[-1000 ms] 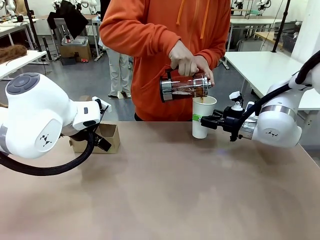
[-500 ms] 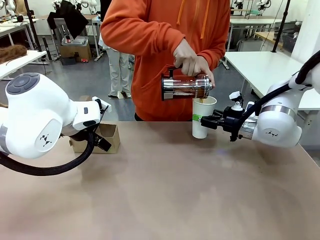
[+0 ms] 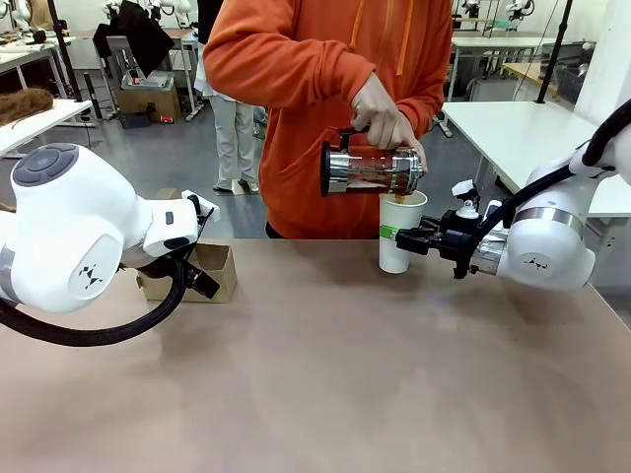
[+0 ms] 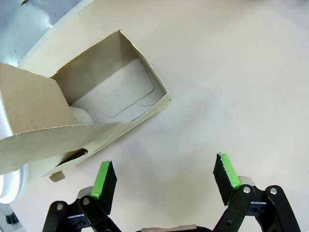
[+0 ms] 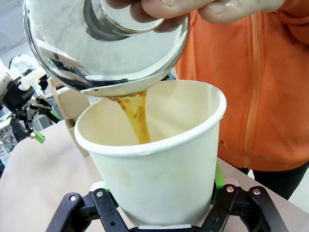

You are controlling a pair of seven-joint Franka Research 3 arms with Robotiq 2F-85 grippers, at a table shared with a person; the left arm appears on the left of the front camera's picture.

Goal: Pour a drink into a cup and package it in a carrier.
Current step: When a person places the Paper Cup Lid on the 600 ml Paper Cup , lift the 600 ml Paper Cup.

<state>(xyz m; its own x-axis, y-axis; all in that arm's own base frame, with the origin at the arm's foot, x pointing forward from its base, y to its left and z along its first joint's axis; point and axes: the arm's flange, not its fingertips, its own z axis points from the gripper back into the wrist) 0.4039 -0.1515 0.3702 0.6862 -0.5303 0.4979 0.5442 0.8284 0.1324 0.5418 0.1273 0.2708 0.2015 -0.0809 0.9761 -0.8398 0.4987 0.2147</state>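
I see amber-brown drink (image 5: 137, 116) streaming from tilted glass pitcher (image 3: 373, 169) into open-topped white cup (image 3: 394, 258), clamped by right end effector (image 3: 406, 237); left end effector (image 4: 164, 175) spread, near carrier (image 4: 111, 82).

The big table (image 3: 325, 394) in front is light brown and smooth, with a soft shine on it. Behind it the floor (image 3: 177, 158) is grey and looks bright where the light hits it. On the right stands a near white table (image 3: 503, 123), and a far white table (image 3: 493, 42) sits behind that one. A white pillar (image 3: 606, 59) is at the right edge, with a slanted black pole (image 3: 554, 49) beside it. On the left is a side table (image 3: 39, 123), white too, with a brown fuzzy thing (image 3: 22, 103) on top. A tall black pole (image 3: 65, 49) stands close by. Far back there is a brown box (image 3: 150, 99) low down, and a black cloth (image 3: 143, 34) hangs above it.
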